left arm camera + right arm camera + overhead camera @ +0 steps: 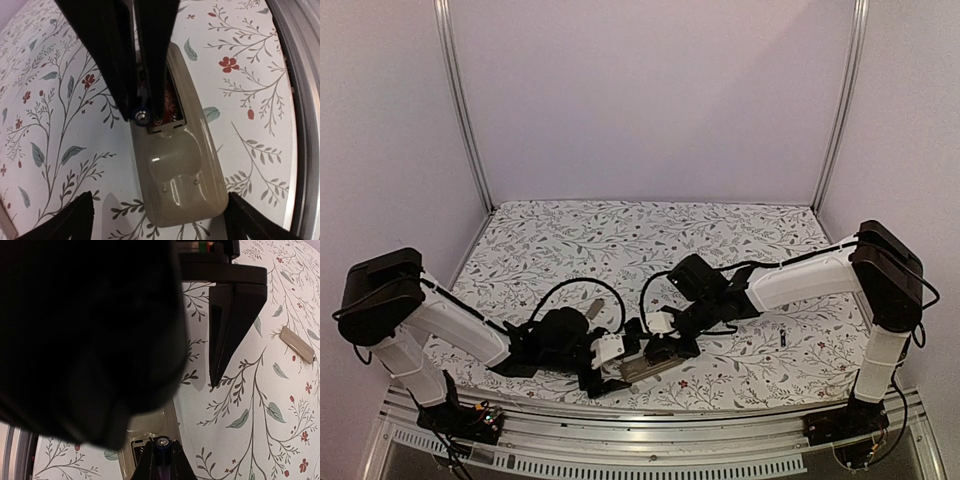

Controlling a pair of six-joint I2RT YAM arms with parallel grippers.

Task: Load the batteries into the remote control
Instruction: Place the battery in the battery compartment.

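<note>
Right pincer (140,107) is clamped on a thin blue-black cylindrical battery (142,116), metal end showing, right at the lip of the dark recess. The slim tan-backed remote control (182,175) lies back-up on the floral-cloth desk (620,240), close beside the near metal rail (300,100), so there is little margin on that side. Left pincer (670,348) is spread. One finger (235,315) hangs off the remote's flank with cloth showing between, and the other is lost in a dark blur. A second small dark battery (783,340) lies alone, well apart on the right. The small tan cover panel (297,345) sits out on open cloth, and there is plenty of room farther back.
</note>
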